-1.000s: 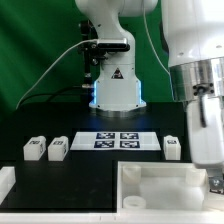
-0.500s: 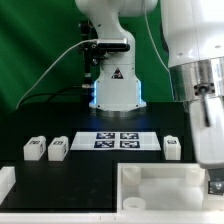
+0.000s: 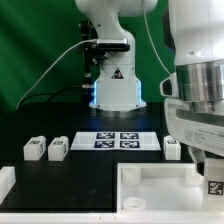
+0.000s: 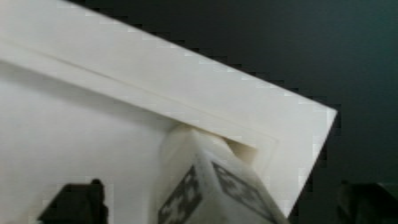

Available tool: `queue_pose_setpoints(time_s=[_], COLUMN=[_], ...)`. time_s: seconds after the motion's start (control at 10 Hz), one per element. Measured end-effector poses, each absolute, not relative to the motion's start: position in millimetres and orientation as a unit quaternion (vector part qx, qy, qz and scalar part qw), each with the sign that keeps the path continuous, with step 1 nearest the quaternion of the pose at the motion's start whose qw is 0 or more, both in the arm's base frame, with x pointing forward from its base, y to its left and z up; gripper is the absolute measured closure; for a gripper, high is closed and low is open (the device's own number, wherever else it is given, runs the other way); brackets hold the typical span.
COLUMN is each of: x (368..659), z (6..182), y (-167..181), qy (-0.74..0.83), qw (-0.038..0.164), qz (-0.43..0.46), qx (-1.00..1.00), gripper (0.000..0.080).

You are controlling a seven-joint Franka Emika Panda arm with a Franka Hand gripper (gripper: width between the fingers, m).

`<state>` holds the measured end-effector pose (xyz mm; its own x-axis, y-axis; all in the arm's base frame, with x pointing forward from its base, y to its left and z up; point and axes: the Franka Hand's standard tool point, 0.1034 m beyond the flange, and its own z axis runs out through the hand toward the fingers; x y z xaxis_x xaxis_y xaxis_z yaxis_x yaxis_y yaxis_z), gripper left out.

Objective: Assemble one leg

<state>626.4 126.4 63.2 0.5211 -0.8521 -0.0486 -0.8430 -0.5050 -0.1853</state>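
A white leg (image 4: 217,188) with black-and-white tags stands on end in the corner of the white tray (image 4: 107,120), against its raised rim. My gripper (image 4: 222,208) is open. Its dark fingers (image 4: 75,202) stand on either side of this leg with a gap on each side. In the exterior view the same leg shows as a tagged block (image 3: 213,185) at the tray's (image 3: 150,182) right end, under my arm. Three more legs lie on the black table: two (image 3: 34,148) (image 3: 58,148) at the exterior view's left and one (image 3: 171,148) at its right.
The marker board (image 3: 118,140) lies flat behind the tray, in front of the robot base (image 3: 115,85). A white block (image 3: 5,185) sits at the exterior view's left edge. My arm fills that view's right side.
My arm has turned and looks larger. The tagged leg at the tray's right end now shows below it.
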Motion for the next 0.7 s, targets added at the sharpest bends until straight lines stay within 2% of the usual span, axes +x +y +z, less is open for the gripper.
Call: queue_pose_setpoints(time_s=[0.1, 0.3, 0.4, 0.5, 0.6, 0.7], x=[625.6, 627.0, 626.5, 626.7, 626.9, 626.8], z=[63.5, 68.6, 69.0, 68.5, 68.5, 68.5], y=[124.5, 120.8, 124.2, 123.6, 122.7, 123.6], qy=[0.419, 0.217, 0.152, 0.181, 0.18, 0.213], qw=[0.084, 0.05, 0.042, 0.045, 0.045, 0.047], qz=[-0.027, -0.024, -0.026, -0.025, -0.025, -0.023], qx=[-0.904, -0.975, -0.987, -0.982, -0.982, -0.976], gripper=[0.015, 0.015, 0.015, 0.015, 0.0283, 0.0283])
